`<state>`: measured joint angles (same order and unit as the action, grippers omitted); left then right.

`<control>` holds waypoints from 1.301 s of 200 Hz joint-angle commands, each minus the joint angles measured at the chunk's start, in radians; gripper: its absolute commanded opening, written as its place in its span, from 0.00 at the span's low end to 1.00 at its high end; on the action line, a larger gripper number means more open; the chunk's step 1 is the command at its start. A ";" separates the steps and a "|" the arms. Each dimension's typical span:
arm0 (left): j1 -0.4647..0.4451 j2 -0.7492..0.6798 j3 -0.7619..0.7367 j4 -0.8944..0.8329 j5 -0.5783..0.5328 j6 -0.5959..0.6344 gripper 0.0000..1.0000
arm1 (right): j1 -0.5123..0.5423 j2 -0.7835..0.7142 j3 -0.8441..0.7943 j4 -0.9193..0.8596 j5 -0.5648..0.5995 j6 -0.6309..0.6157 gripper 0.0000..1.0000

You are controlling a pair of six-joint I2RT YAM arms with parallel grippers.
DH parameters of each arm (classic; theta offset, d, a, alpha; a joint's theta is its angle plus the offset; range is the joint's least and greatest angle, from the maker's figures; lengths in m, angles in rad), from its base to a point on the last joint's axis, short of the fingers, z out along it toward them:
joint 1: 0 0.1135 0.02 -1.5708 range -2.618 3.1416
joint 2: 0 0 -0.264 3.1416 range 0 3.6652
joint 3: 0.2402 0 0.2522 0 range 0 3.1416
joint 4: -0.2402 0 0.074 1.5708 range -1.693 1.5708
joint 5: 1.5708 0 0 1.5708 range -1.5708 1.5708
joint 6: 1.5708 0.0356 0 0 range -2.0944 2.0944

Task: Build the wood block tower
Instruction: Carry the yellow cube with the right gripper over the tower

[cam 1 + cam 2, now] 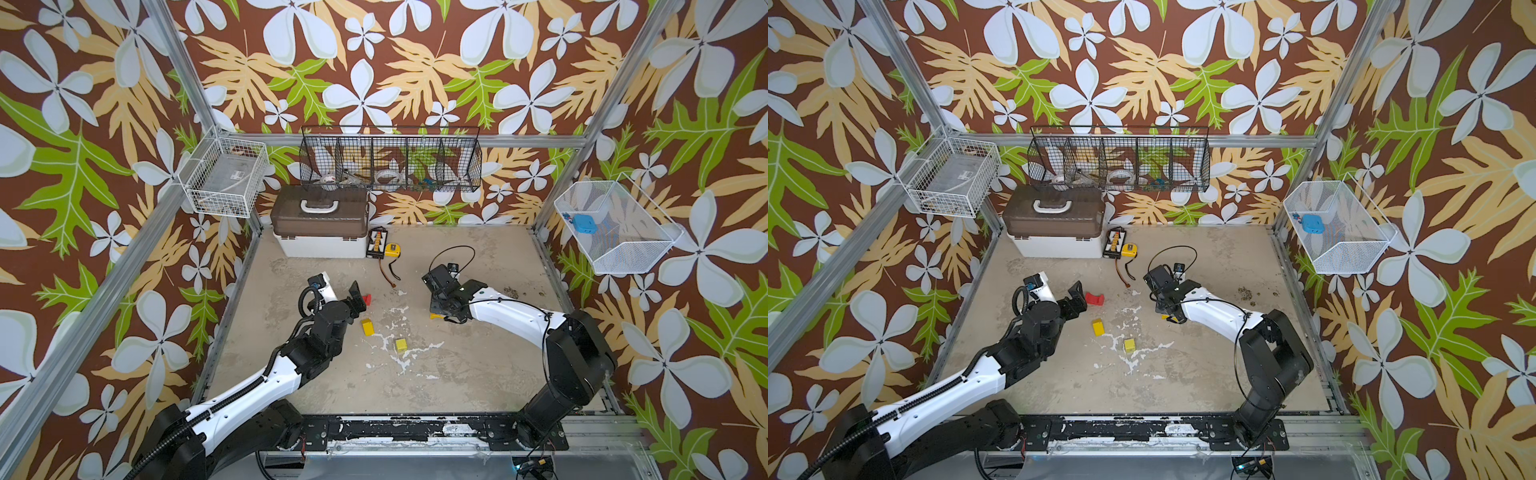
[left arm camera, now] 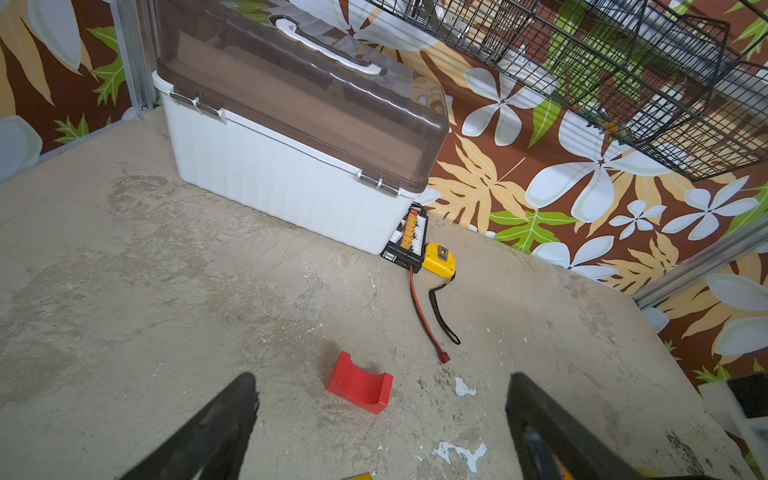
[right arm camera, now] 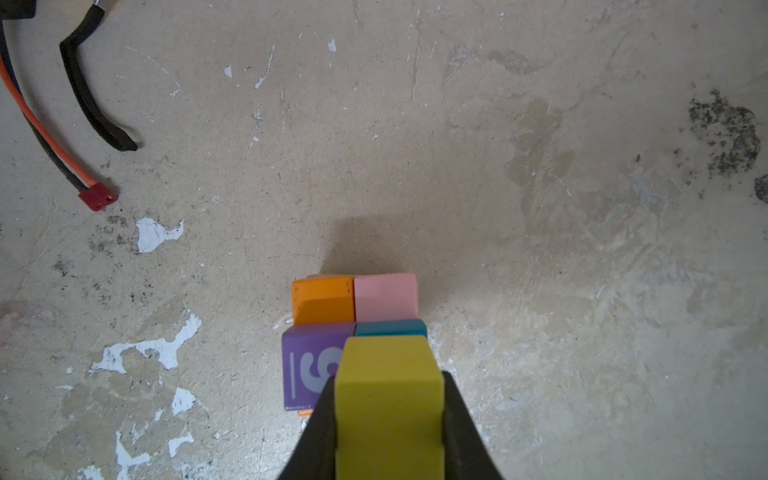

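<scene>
Scuffed, paint-flecked beige tabletop (image 1: 457,365) boxed in by loud tropical-flower walls, with a brown-lidded white toolbox (image 1: 320,232) and a yellow tape measure (image 1: 391,249) along the far edge. Over on the right: right gripper (image 3: 388,378) pointing down at a slant, clamped tight on a yellow block (image 3: 388,411), one finger on each side. Directly underneath, the tower (image 3: 361,328), seen from above as a purple "9" block (image 3: 309,370), a teal one (image 3: 390,328), an orange one (image 3: 322,299) and a pink one (image 3: 385,296) packed together in a square. Can't tell if touching them or hanging just above. Mostly hidden behind that arm in both top views. Over on the left: left gripper (image 2: 382,380) spread wide, gripping nothing, well above the table, with a red arch block (image 2: 360,388) lying hollow-side up just ahead of its fingertips, no contact. Nearer the front, between the two arms, a longer yellow piece (image 1: 367,327) and a small yellow cube (image 1: 401,344), lying loose and apart.
</scene>
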<state>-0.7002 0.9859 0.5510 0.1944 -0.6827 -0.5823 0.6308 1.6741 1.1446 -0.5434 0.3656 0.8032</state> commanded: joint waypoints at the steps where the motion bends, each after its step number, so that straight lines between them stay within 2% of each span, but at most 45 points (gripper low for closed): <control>1: 0.002 0.002 0.001 0.011 -0.002 -0.004 0.95 | 0.000 -0.001 0.001 -0.001 0.006 -0.002 0.23; 111: 0.002 0.007 0.001 0.016 0.001 -0.004 0.95 | -0.003 0.002 0.003 -0.004 0.005 -0.004 0.31; 153: 0.002 0.012 0.001 0.016 0.000 -0.004 0.95 | -0.004 -0.004 0.001 -0.003 0.006 -0.006 0.39; 260: 0.002 0.012 0.001 0.017 0.008 -0.006 0.95 | -0.003 -0.017 -0.001 -0.015 0.025 0.003 0.38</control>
<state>-0.7002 0.9977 0.5510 0.1959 -0.6727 -0.5823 0.6266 1.6642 1.1446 -0.5461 0.3676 0.8028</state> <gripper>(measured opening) 0.948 0.383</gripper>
